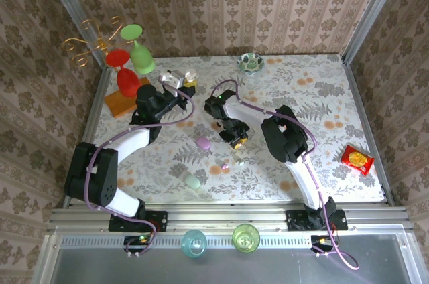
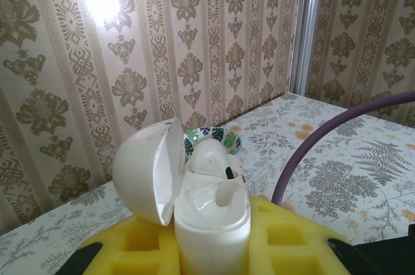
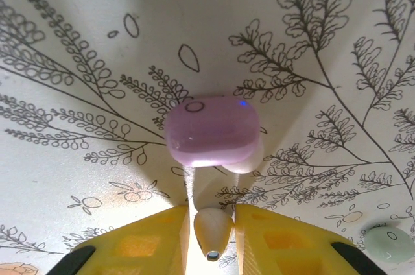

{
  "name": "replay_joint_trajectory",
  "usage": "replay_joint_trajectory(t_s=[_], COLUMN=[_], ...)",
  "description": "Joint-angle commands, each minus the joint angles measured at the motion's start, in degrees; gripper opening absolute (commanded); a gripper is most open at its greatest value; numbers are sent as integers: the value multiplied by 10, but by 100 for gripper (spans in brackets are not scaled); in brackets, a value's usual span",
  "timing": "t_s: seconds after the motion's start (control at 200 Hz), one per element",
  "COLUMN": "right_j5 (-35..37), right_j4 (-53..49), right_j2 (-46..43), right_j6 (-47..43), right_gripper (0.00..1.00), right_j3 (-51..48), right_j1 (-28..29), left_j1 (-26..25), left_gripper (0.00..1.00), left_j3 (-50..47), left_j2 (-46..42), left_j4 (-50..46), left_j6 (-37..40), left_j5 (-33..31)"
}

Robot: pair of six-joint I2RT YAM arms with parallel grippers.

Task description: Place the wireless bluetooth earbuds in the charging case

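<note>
My left gripper [image 2: 211,226] is shut on a white charging case [image 2: 214,249] and holds it upright above the table. Its lid [image 2: 146,171] is swung open to the left, and one white earbud [image 2: 211,155] sits in the far socket. From above, that gripper [image 1: 177,84] hovers at the back left. My right gripper [image 3: 211,233] is low over the table, its yellow pads part open around a whitish earbud [image 3: 213,229]. A shut lilac case [image 3: 211,132] lies just ahead of it. In the top view this gripper [image 1: 236,142] is right of the lilac case [image 1: 203,143].
A pale green case [image 1: 193,180] lies near the front and shows again [image 3: 389,242]. Two tiny pale buds [image 1: 224,166] lie near it. A leaf-patterned bowl [image 1: 250,62] stands at the back, glasses on an orange stand [image 1: 127,73] at the left, and a red packet [image 1: 357,159] at the right.
</note>
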Motion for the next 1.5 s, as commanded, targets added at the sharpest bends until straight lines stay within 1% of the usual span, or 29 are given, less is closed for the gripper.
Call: replay_joint_trajectory(t_s=[0.0, 0.18, 0.335, 0.595, 0.81, 0.94, 1.03, 1.04, 1.06, 1.13, 1.145, 1.19, 1.345, 1.495], right_j5=[3, -8, -18, -24, -40, -58, -67, -67, -69, -75, -75, -79, -94, -112], right_j4=[0, 26, 78, 235, 361, 468, 510, 514, 520, 551, 557, 573, 606, 621], right_j2=[4, -29, -91, -251, -381, -463, -500, -504, -511, -523, -540, -550, -552, -532], right_j6=[-8, -3, 7, 10, 20, 16, 14, 13, 13, 10, 10, 9, 4, 2], right_gripper=[24, 22, 23, 22, 22, 22, 22, 21, 21, 21, 21, 21, 21, 21], right_j3=[-26, -52, -95, -231, -318, -373, -384, -385, -386, -389, -389, -386, -360, -326], right_j1=[-9, -11, -16, -25, -38, -39, -39, -39, -39, -39, -38, -39, -39, -39], left_j1=[2, -3, -12, -33, -54, -64, -64, -77, -82, -84, -84, -87, -99, -107], left_gripper=[0, 0, 0, 0, 0, 0, 0, 0, 0, 0, 0, 0, 0, 0], left_j3=[14, 14, 16, 24, 26, 21, 9, 8, 4, -5, -7, -10, -11, -11], left_j2=[-13, -13, -12, -11, -5, -1, 3, 4, 5, 12, 14, 17, 24, 25], left_j4=[7, 4, -5, -21, -30, -28, -5, 0, 10, 41, 46, 54, 54, 57], left_j6=[7, 12, 19, 26, 26, 25, 24, 23, 19, 5, 2, -1, 0, -5], left_j5=[10, 7, 5, 4, 12, 25, 53, 56, 61, 72, 73, 75, 73, 74])
